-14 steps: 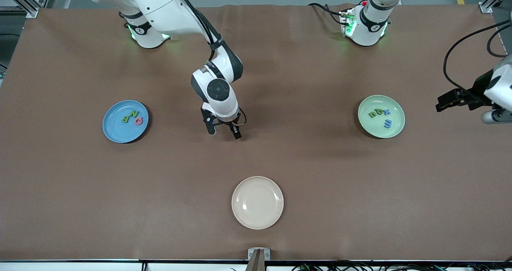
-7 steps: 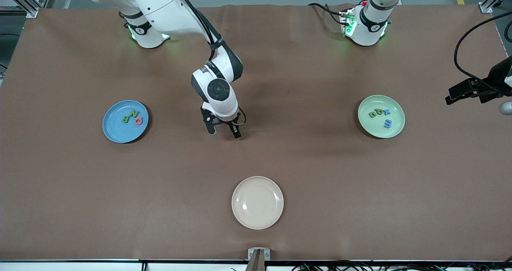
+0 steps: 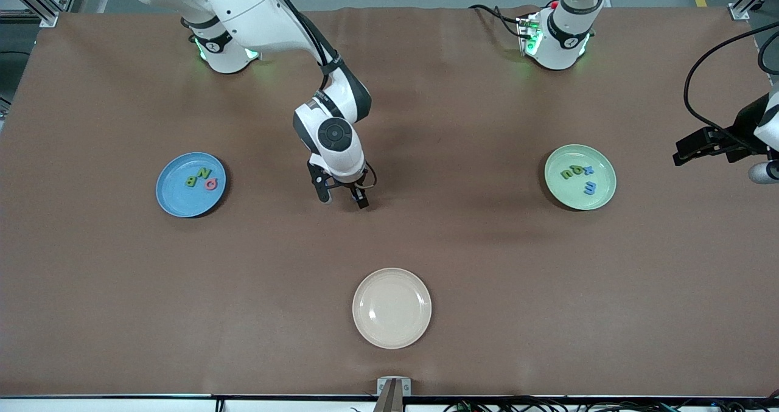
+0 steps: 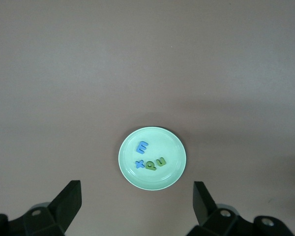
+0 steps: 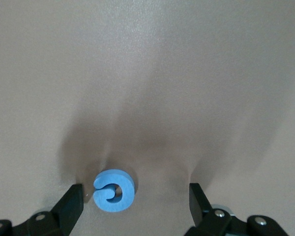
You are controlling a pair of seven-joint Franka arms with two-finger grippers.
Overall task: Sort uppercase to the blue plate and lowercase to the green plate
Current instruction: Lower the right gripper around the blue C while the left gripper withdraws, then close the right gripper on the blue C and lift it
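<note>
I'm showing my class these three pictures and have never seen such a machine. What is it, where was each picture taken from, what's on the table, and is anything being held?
Two robot arms at a brown table, each ending in a two-finger pincer. One picture looks down from above; the others come from cameras on each wrist. The blue plate holds three capital letters, the green plate a capital E and three small ones. A cream plate sits nearest the overhead camera. The right pincer, at mid-table, is open around a blue letter lying on the table, not yet gripping it. The left pincer, open, holds nothing and waits up above the green plate.

We're def looking at a robotics lab: two arm bases bolted on a brown-covered table, aluminium frame posts at corners, loose cables.
</note>
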